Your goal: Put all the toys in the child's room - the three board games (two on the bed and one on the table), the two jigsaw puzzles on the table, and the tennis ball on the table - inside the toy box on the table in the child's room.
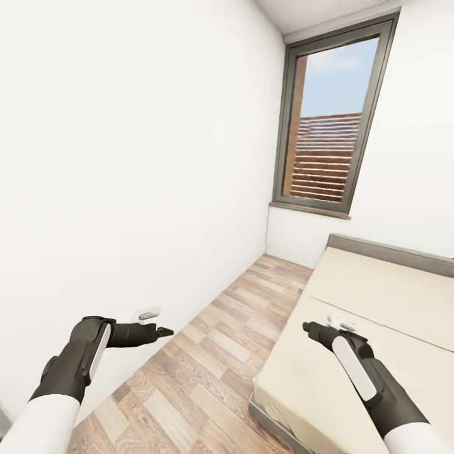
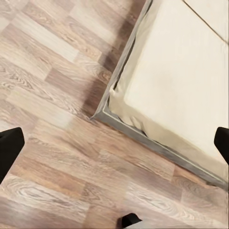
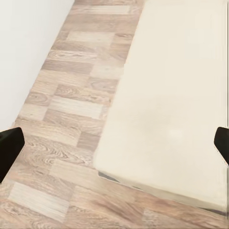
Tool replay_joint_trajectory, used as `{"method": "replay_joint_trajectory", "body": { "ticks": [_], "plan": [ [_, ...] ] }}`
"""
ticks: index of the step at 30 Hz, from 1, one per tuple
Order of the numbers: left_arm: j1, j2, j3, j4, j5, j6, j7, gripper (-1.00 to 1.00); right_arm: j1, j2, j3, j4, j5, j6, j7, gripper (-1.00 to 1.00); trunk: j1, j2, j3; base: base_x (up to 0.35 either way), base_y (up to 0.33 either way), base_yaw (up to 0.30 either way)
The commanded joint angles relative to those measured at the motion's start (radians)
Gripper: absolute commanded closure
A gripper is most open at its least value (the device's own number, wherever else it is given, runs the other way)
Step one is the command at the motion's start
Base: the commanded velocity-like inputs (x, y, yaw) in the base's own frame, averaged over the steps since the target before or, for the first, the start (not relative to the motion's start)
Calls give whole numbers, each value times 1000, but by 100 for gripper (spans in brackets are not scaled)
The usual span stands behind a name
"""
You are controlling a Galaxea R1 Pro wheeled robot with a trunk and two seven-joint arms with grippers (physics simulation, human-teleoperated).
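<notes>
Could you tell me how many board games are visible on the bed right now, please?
0. The visible part of the bed is bare beige mattress; its far right lies outside the frame, so games may be hidden there.

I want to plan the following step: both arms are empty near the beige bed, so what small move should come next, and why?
Probably turn the head and base toward the far part of the low beige bed. The mattress part in view is bare, and both the left gripper and the right gripper hang open above wooden plank floor and mattress.

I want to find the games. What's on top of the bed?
Nothing on the beige bed that I can see. The right end effector hangs over it, and its far right part is out of view.
</notes>
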Motion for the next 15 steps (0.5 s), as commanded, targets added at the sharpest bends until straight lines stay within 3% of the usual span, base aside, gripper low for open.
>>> {"method": "replay_joint_trajectory", "body": {
  "ticks": [1, 6, 8, 11, 15],
  "plan": [
    [0, 0, 2, -1, -10, 5, -17, -100, 13, -3, -9, -27, -12, 9, -10, -100, 1, -1, 1, 0, 0, -172],
    [1, -1, -2, -8, -8, 22, -70, -100, 65, -5, -93, -135, -14, 81, -10, -100, 1, -1, 4, 0, 0, -109],
    [2, 0, -2, -9, -9, 26, -128, -100, 81, -5, -126, -173, -14, 110, -10, -100, 1, -1, 4, 0, 0, -28],
    [4, 7, 0, -10, -15, 28, -218, -100, 89, -4, -144, -194, -14, 125, -10, -100, 1, -1, 5, 0, 0, -12],
    [10, 41, 0, -11, -12, 26, -342, -100, 93, -4, -151, -203, -14, 132, -10, -100, 1, -1, 5, 0, 0, -3]
  ]
}}
